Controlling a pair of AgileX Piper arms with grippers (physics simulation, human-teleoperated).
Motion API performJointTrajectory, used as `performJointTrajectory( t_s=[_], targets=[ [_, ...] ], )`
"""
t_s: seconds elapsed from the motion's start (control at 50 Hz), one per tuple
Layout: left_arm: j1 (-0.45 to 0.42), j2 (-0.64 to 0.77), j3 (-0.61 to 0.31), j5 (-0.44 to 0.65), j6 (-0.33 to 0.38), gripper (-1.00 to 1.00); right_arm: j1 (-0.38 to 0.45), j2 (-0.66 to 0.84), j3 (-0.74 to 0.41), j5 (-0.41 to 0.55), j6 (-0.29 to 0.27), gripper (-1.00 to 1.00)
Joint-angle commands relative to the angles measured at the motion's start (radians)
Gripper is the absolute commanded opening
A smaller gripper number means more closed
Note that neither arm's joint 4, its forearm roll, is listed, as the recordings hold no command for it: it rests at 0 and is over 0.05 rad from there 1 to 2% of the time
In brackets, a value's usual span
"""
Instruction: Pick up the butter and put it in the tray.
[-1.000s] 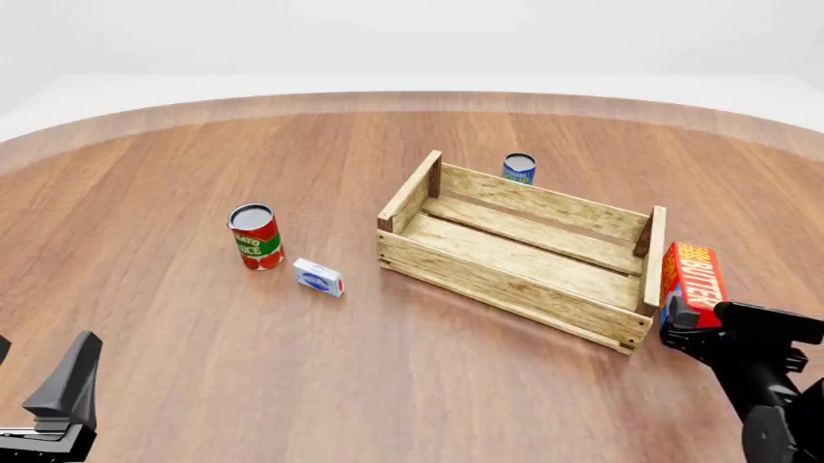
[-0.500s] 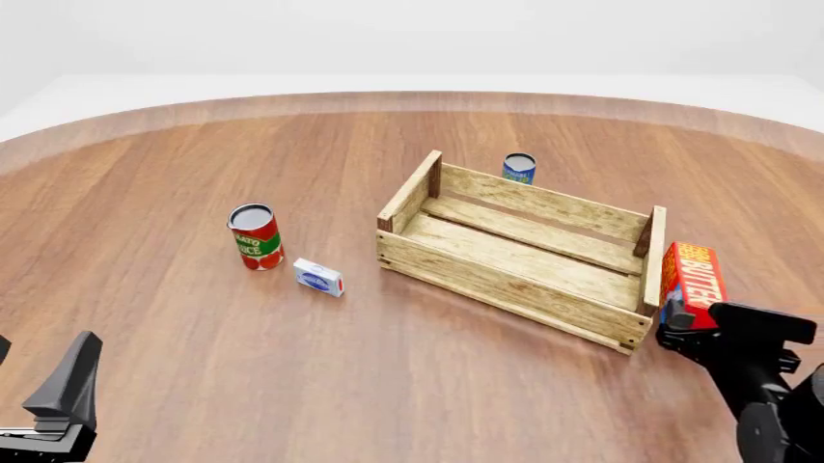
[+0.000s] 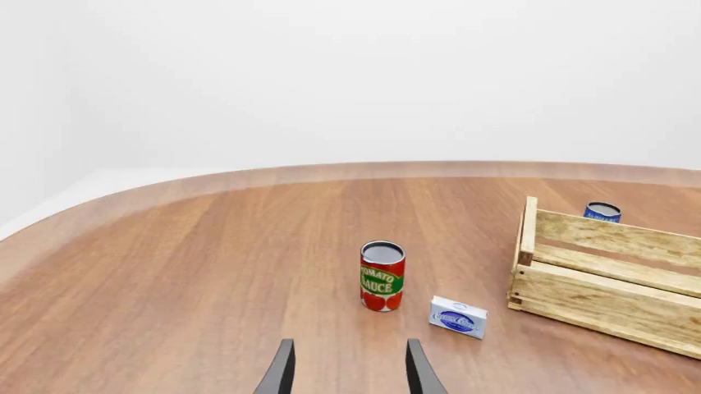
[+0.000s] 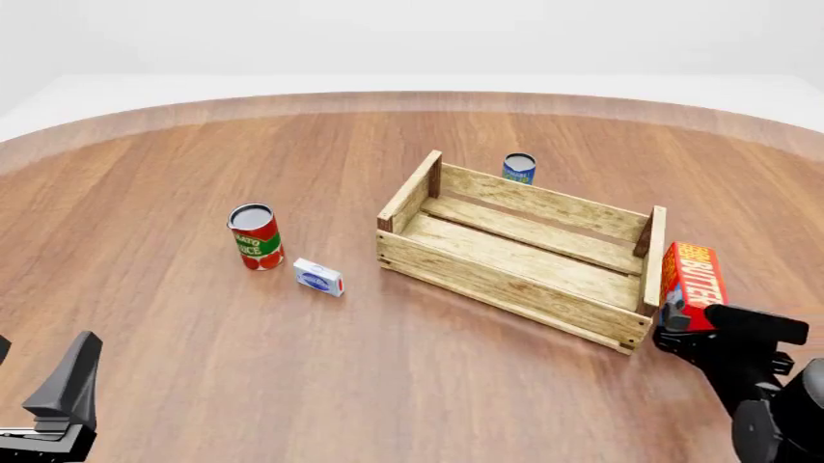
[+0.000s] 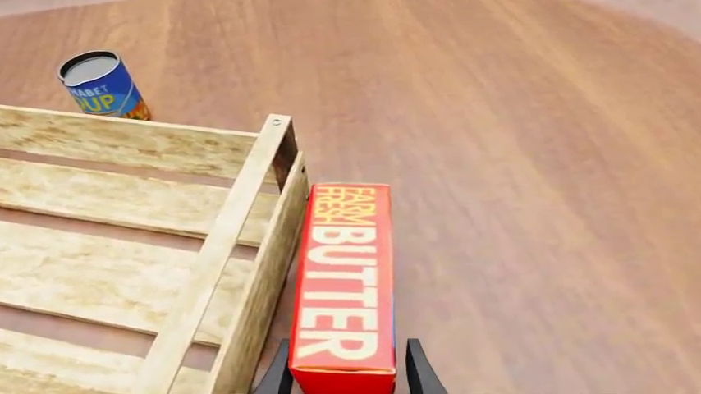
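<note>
The butter (image 4: 693, 280) is a red box printed "BUTTER", standing on the table against the right end of the tray (image 4: 508, 280), outside it. The tray is a light-wood slatted crate. In the right wrist view the butter (image 5: 345, 279) lies along the tray's end wall (image 5: 219, 254). My right gripper (image 5: 348, 379) is open, its fingers (image 5: 421, 373) on either side of the butter's near end; in the front view the gripper (image 4: 682, 333) sits just in front of the box. My left gripper (image 3: 348, 373) is open and empty at the near left (image 4: 65, 391).
A tomato sauce can (image 4: 257, 238) and a small white-and-blue box (image 4: 316, 277) stand left of the tray. A blue can (image 4: 519, 168) stands behind it and also shows in the right wrist view (image 5: 101, 82). The round table's edge curves behind.
My right gripper has crept slightly forward and left, closing in around the butter's near end. The butter, tray and left arm have not moved.
</note>
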Motion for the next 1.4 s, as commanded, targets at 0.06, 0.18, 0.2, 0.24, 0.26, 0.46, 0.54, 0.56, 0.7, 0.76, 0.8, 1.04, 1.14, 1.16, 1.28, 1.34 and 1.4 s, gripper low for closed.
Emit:
performJointTrajectory(
  t_s=[0.06, 0.18, 0.2, 0.24, 0.26, 0.46, 0.54, 0.56, 0.7, 0.76, 0.8, 1.04, 1.14, 1.16, 1.28, 1.34, 1.4],
  targets=[
    [0.000, 0.000, 0.000, 0.000, 0.000, 1.00, 0.001, 0.024, -0.010, 0.000, 0.006, 1.00],
    [0.000, 0.000, 0.000, 0.000, 0.000, 1.00, 0.015, 0.038, -0.016, 0.000, 0.017, 1.00],
    [0.000, 0.000, 0.000, 0.000, 0.000, 1.00, 0.015, 0.039, -0.017, 0.000, 0.025, -1.00],
    [0.000, 0.000, 0.000, 0.000, 0.000, 1.00, 0.016, 0.031, -0.013, 0.000, 0.022, -1.00],
    [0.000, 0.000, 0.000, 0.000, 0.000, 1.00, 0.016, 0.031, -0.013, 0.000, 0.022, -1.00],
    [0.000, 0.000, 0.000, 0.000, 0.000, 1.00, 0.006, -0.003, 0.004, 0.000, 0.018, -1.00],
    [0.000, 0.000, 0.000, 0.000, 0.000, 1.00, 0.000, -0.038, 0.020, 0.000, 0.016, -1.00],
    [0.000, 0.000, 0.000, 0.000, 0.000, 1.00, 0.000, -0.038, 0.020, 0.000, 0.016, -1.00],
    [0.000, 0.000, 0.000, 0.000, 0.000, 1.00, -0.013, -0.095, 0.048, 0.000, 0.014, -1.00],
    [0.000, 0.000, 0.000, 0.000, 0.000, 1.00, -0.016, -0.126, 0.063, 0.000, 0.014, -1.00],
    [0.000, 0.000, 0.000, 0.000, 0.000, 1.00, -0.016, -0.136, 0.068, 0.000, 0.012, -1.00],
    [0.000, 0.000, 0.000, 0.000, 0.000, 1.00, -0.022, -0.193, 0.110, 0.000, 0.004, -1.00],
    [0.000, 0.000, 0.000, 0.000, 0.000, 1.00, -0.022, -0.219, 0.128, 0.000, 0.001, -1.00],
    [0.000, 0.000, 0.000, 0.000, 0.000, 1.00, -0.021, -0.228, 0.135, 0.000, 0.000, -1.00],
    [0.000, 0.000, 0.000, 0.000, 0.000, 1.00, -0.023, -0.267, 0.163, 0.000, -0.005, -1.00],
    [0.000, 0.000, 0.000, 0.000, 0.000, 1.00, -0.022, -0.279, 0.172, 0.000, -0.007, -1.00],
    [0.000, 0.000, 0.000, 0.000, 0.000, 1.00, -0.023, -0.303, 0.190, 0.000, -0.009, -1.00]
  ],
)
